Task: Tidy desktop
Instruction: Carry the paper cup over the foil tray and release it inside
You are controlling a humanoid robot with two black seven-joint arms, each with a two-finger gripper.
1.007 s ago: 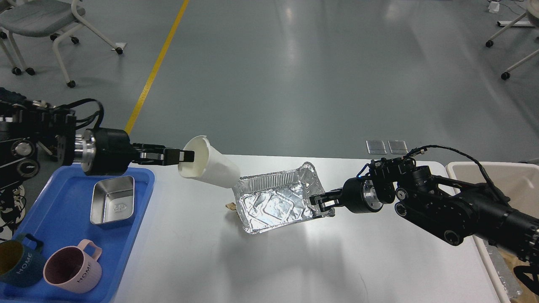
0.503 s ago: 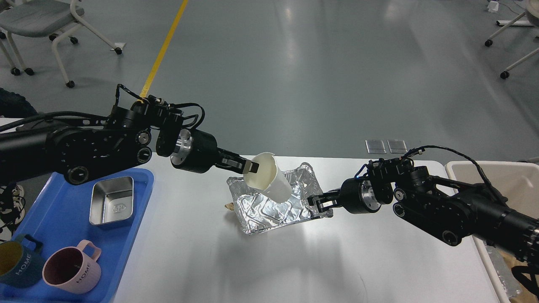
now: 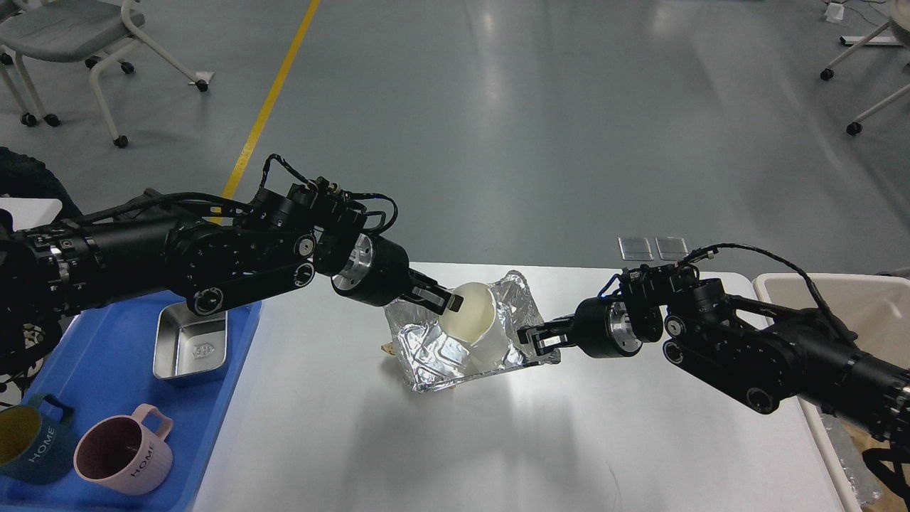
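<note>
The glossy white desktop (image 3: 441, 441) spans the lower middle of the head view. A crumpled foil tray (image 3: 434, 348) is held up above it near the far edge. My left gripper (image 3: 449, 303) is shut on the rim of a white paper cup (image 3: 478, 320) and holds it inside the foil tray. My right gripper (image 3: 537, 345) is shut on the foil tray's right rim. A small brown scrap (image 3: 388, 348) lies by the tray's left side.
A blue tray (image 3: 106, 370) at the left holds a steel dish (image 3: 190, 340), a pink mug (image 3: 122, 452) and a dark blue mug (image 3: 32, 441). A beige bin (image 3: 846, 306) stands at the right edge. Chairs stand on the grey floor beyond.
My left arm has swung right with the cup, from beside the blue tray to over and into the foil tray. The foil tray has crumpled and tilted a little. The right gripper kept its hold.
</note>
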